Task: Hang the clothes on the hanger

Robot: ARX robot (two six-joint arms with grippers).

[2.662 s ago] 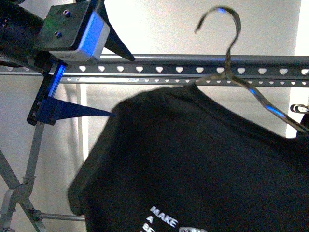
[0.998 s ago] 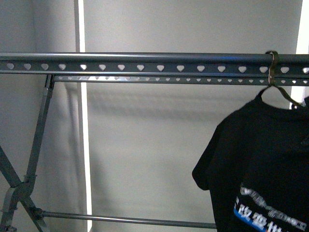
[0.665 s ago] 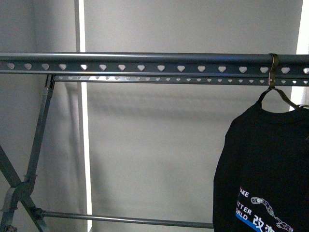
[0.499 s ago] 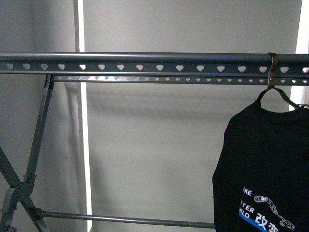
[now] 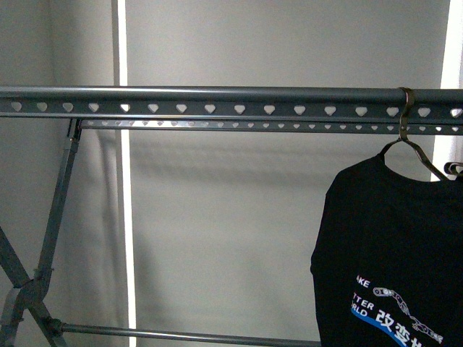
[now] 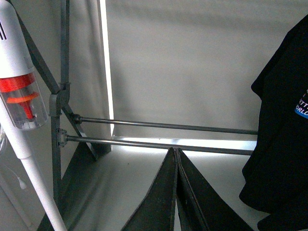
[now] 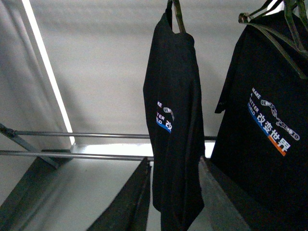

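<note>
- Where the left wrist view is consulted, the left gripper point(image 6: 176, 156) is seen at the lower centre of the frame with its two dark fingers point(image 6: 159, 202) pressed together along their full length; nothing is held between them.
- In the right wrist view, the right gripper point(image 7: 174, 168) is seen at the bottom of the frame with its fingers point(image 7: 130, 202) spread apart. The lower part of a hanging T-shirt point(image 7: 175, 120) is seen in line with the gap, but contact with either finger cannot be determined.
- Neither gripper is shown in the front view.
- The black T-shirt point(image 5: 394, 253) is located at the right edge of the front view, suspended on a wire coat hanger point(image 5: 409, 141) whose hook is looped over the rail point(image 5: 217, 101) of the rack.
- White lettering, a chain-like graphic, a blue stripe and white Chinese characters are printed on the shirt, low in the front view.
- The rail is run horizontally across the upper part of the front view and is pierced by a row of heart-shaped holes. A second, thinner perforated rail point(image 5: 239, 125) is seen just below and behind it.
- Crossed legs point(image 5: 29, 282) are seen at the lower left of the front view, joined by a thin crossbar point(image 5: 188, 335) along the bottom edge.
- A second printed black T-shirt point(image 7: 264, 130) is seen at the right of the right wrist view, on its own hanger.
- A white stick vacuum with an orange part point(image 6: 19, 96) is seen at the left edge of the left wrist view.
</note>
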